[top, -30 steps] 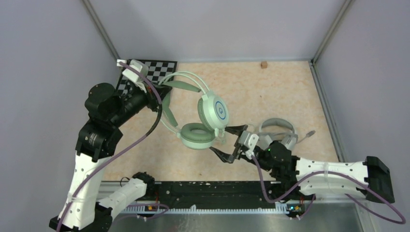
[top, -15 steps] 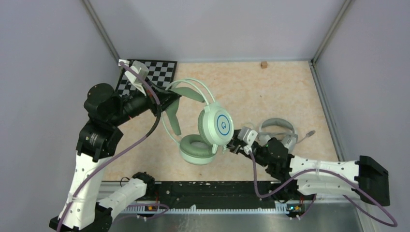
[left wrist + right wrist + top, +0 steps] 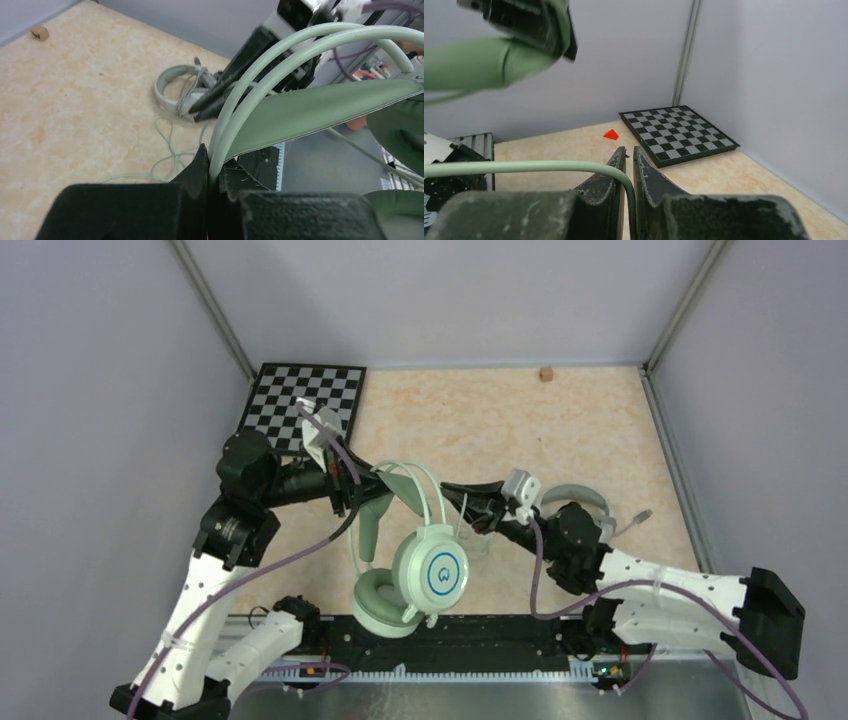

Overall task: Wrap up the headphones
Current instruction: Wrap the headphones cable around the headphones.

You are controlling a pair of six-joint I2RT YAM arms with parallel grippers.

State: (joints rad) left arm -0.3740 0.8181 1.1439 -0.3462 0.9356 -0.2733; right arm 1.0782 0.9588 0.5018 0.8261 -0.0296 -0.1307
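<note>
The mint-green headphones [image 3: 430, 575] hang in the air over the table's near edge, round cups lowest. My left gripper [image 3: 372, 483] is shut on their thin headband wires [image 3: 235, 107], just where these leave the jaws. My right gripper [image 3: 452, 496] faces it from the right and is shut on the pale-green cable [image 3: 524, 166], which bends down between the fingers. More of that cable lies in loose loops on the table [image 3: 170, 155]. The white headphones [image 3: 577, 496] lie on the table behind my right wrist, partly hidden; their band [image 3: 172, 90] shows in the left wrist view.
A chessboard [image 3: 305, 400] lies at the back left corner. A small wooden block [image 3: 546, 373] sits by the back wall, and a red piece [image 3: 611, 134] lies near the board. Walls close in three sides, and a black rail [image 3: 500, 632] runs along the near edge.
My right gripper has shut on the pale-green cable and moved away from the near edge. My left arm has swung the mint-green headphones down toward the near edge.
</note>
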